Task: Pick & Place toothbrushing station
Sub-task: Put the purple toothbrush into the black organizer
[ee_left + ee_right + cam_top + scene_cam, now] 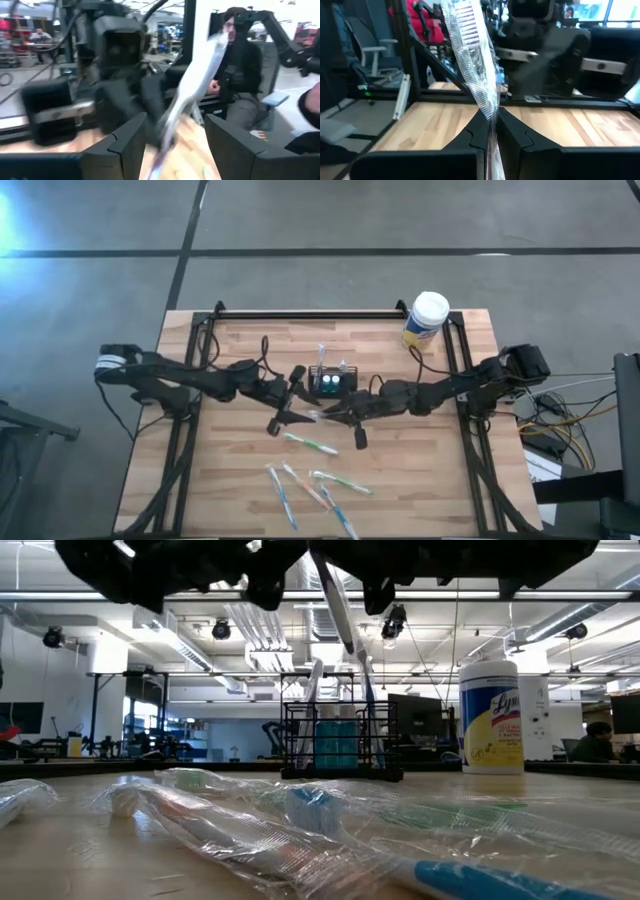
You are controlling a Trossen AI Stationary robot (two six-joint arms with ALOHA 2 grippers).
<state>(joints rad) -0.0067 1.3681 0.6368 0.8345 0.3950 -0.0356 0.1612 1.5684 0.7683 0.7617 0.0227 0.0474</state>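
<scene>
The right gripper [491, 131] is pinched tight on a plastic-wrapped toothbrush [470, 55], holding it up off the table, likely so it can go down into the toothbrushing station [332, 383], which stands just behind both grippers at mid-table. The left gripper [172, 145] faces it with fingers apart around the brush's other end, perhaps to steady it. More wrapped toothbrushes [310, 485] lie toward the front edge.

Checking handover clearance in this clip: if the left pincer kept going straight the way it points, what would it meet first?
Most likely the wrapped toothbrush that the right pincer grips: it stands between the open fingers of the left pincer in the left wrist view. Behind it comes the right arm's wrist. Depth between them is unclear.
</scene>
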